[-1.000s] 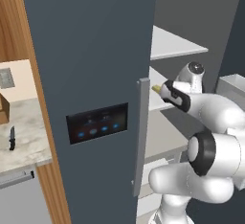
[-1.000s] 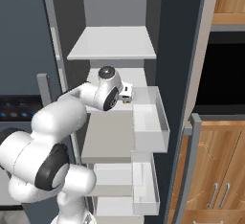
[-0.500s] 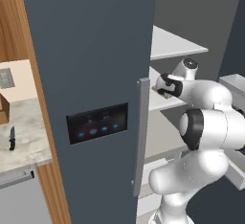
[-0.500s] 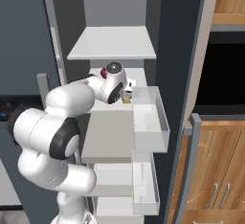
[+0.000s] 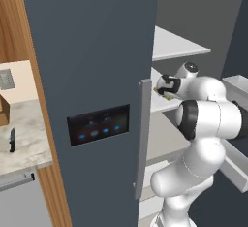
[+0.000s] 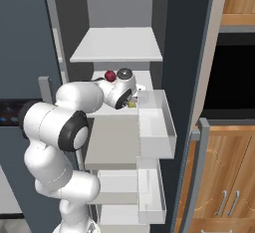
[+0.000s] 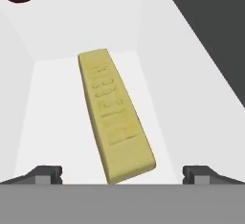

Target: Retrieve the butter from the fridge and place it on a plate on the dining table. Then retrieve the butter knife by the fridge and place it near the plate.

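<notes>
1. The butter [image 7: 115, 122] is lying on a white shelf inside the fridge [image 5: 92, 75] — not yet lifted, as far as can be judged, and not yet gripped.
2. The gripper [image 7: 122, 173] is being held just in front of the butter, its two dark fingertips [image 7: 45, 174] set wide apart on either side of the stick's near end, with neither one touching it.
3. A dark red round object [image 6: 110, 75] is sitting on the same shelf, beyond the butter and off to one side.
4. The fridge's right compartment is standing open, with a door bin [image 6: 157, 125] just beside the butter's shelf.
5. The butter knife [image 5: 12, 139] is lying untouched on the wall counter [image 5: 22, 148], left of the fridge.
6. The task is judged to be at its first stage — grasping, carrying to the plate, and fetching the knife are all being left for later.
</notes>
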Available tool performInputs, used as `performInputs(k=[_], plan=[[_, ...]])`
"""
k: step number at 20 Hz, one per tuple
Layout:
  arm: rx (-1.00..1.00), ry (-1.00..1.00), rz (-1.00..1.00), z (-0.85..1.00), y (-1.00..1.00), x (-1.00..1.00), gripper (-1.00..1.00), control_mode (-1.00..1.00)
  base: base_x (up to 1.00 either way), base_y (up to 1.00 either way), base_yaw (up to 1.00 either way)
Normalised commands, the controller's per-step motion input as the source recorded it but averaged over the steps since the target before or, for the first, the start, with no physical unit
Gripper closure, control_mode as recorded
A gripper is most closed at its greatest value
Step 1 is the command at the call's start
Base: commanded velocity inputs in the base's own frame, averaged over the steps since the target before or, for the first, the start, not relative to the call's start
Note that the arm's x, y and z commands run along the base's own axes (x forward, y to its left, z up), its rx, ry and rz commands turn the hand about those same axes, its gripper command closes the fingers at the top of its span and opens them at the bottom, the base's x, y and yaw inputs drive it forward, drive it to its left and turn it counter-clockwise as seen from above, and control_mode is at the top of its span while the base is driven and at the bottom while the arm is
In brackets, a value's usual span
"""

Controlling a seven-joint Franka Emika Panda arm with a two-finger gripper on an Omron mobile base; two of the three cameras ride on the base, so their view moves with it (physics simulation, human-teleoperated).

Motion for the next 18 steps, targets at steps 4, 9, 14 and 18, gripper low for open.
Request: performInputs(k=[4, 9, 14, 18], plan=[[0.0, 0.0, 0.06, -0.08, -0.06, 0.4, -1.0, -1.0, 0.0, 0.0, 0.0], [0.0, 0.01, 0.06, -0.06, 0.0, 0.18, -1.0, -1.0, 0.0, 0.0, 0.0], [0.0, 0.02, 0.02, -0.14, 0.01, 0.09, -1.0, -1.0, 0.0, 0.0, 0.0], [0.0, 0.01, 0.01, -0.17, 0.04, 0.24, -1.0, -1.0, 0.0, 0.0, 0.0]])
